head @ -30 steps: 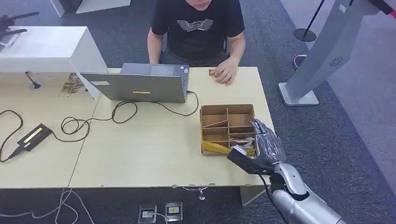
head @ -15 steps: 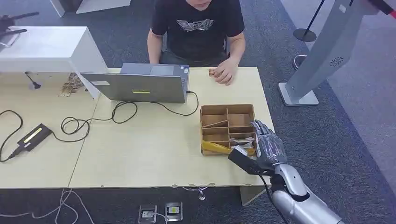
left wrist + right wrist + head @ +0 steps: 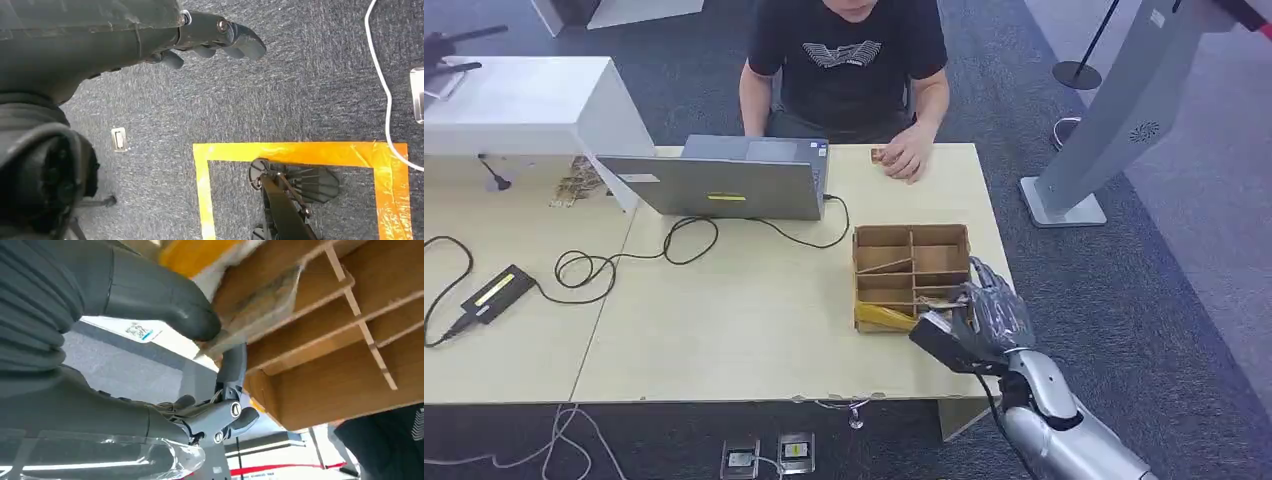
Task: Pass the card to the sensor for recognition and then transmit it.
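Since the earlier frames the right hand [image 3: 990, 318] has drawn slightly down and left in the head view, closing in on the near right corner of the divided wooden tray [image 3: 911, 275].

Lower right of the head view, the silver right arm [image 3: 1054, 420] rises from the bottom edge. Its hand rests at the tray's near right compartment, fingers curled over the rim. In the right wrist view the thick thumb [image 3: 165, 300] presses on a clear-sleeved card [image 3: 260, 305] lying against a tray divider, with the darker fingers [image 3: 232, 370] hooked under the tray's outer wall; the card looks pinched between thumb and fingers, though the far side of the grip is hidden. The card is thus at the hand itself, inside the tray's nearest right cell. A yellow packet [image 3: 886, 316] lies in the near left cell, just beside the hand.

In the left wrist view the left hand [image 3: 210, 40] hangs over dark carpet with yellow floor tape [image 3: 300, 152], fingers extended, only slightly bent, and holding nothing.

Centre of the head view, the pale worktop [image 3: 754, 320] carries black cables [image 3: 624, 262] and a black power adapter [image 3: 497, 292] at the left edge, well apart from the tray. Farther back stands an open grey laptop [image 3: 724, 183], and behind it sits a person [image 3: 849, 60] in a black shirt, one hand [image 3: 904, 160] on the worktop's far edge. Upper right stands a grey floor stand [image 3: 1114, 110].
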